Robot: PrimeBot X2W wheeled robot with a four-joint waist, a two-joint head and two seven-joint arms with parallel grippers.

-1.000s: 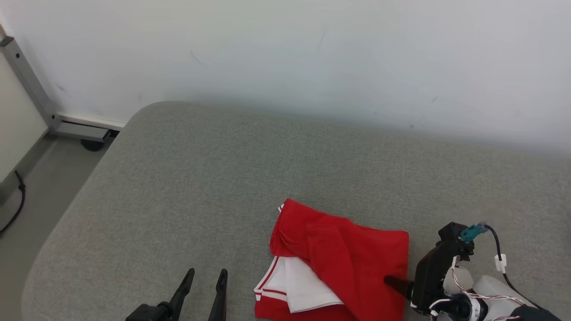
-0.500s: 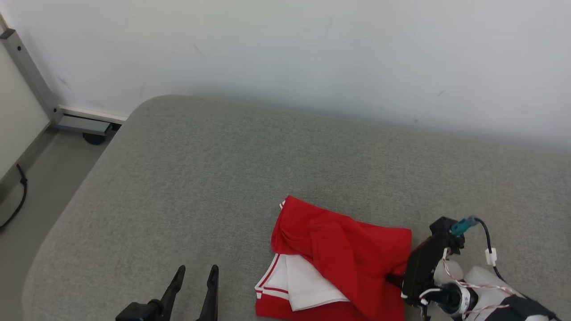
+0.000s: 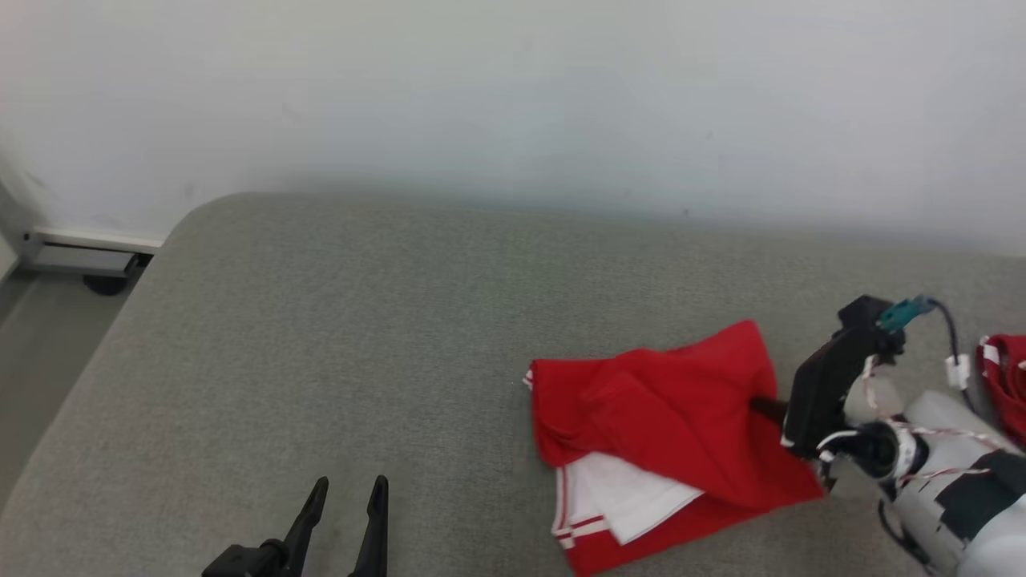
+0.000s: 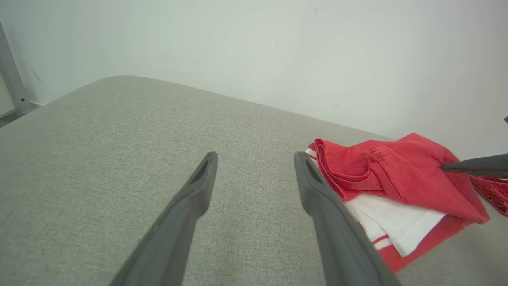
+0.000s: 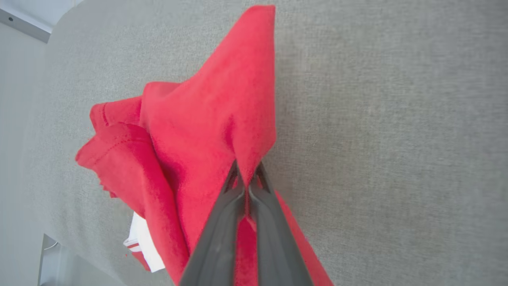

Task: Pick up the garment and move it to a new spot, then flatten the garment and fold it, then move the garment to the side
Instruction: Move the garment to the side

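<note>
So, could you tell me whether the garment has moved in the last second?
Yes. The garment has shifted to the robot's right, away from the cushion's rounded left corner, its pinched side drawn up toward the wall by the right gripper.

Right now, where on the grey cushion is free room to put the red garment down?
Free: the wide bare stretch of the cushion between the wall, the open left gripper and the garment. Crowded: the right side, where the right gripper pinches the garment beside another red cloth.
</note>
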